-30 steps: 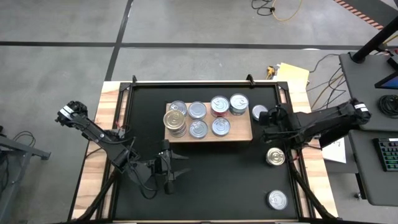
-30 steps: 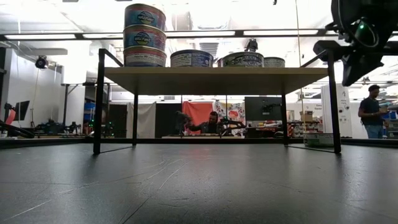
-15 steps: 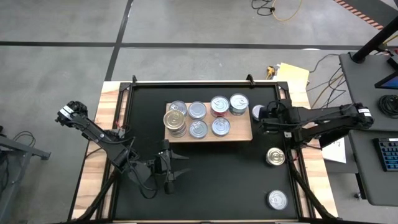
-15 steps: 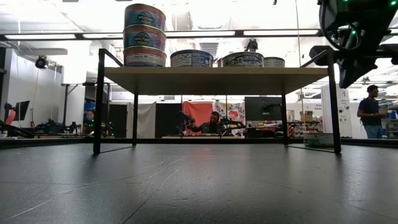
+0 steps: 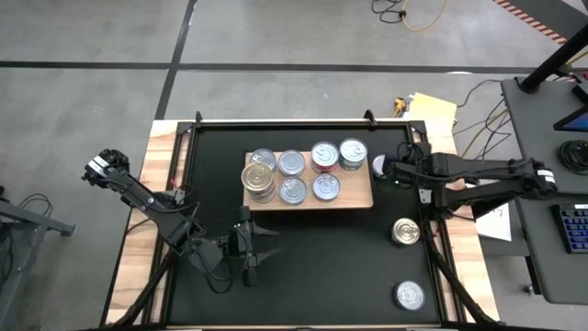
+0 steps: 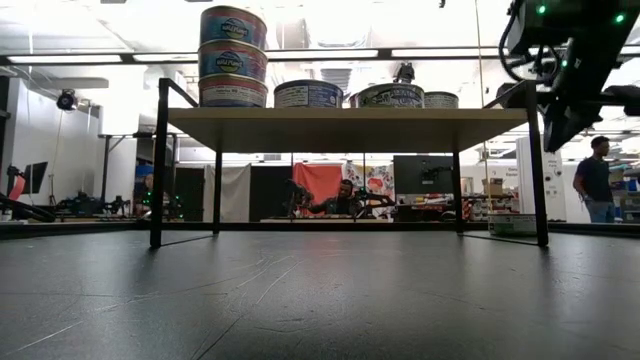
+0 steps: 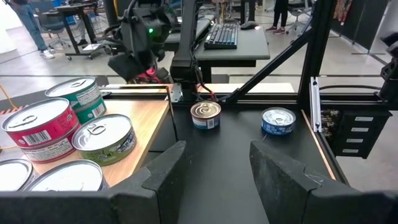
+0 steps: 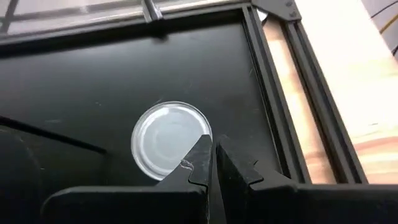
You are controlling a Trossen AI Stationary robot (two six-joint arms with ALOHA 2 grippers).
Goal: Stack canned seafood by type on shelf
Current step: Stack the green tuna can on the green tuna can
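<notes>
Right gripper (image 8: 211, 163) hangs with fingers pressed together, empty, above a silver round tin (image 8: 168, 138) on the black mat (image 5: 322, 257) beside the light-wood shelf (image 5: 358, 199). Left gripper (image 7: 214, 165), fingers spread, rests near the mat's front.

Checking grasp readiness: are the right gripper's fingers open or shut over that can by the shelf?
Shut. In the right wrist view the right gripper has its fingers almost touching above the silver can, which lies untouched on the mat.

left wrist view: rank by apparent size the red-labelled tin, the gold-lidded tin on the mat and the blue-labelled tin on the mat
1. Red-labelled silver-lidded tin on the light-wood shelf: looks largest, but it is nearest the camera.
2-3. Gold-lidded round tin and blue-labelled silver-lidded tin on the black mat: look alike, not ranked.
</notes>
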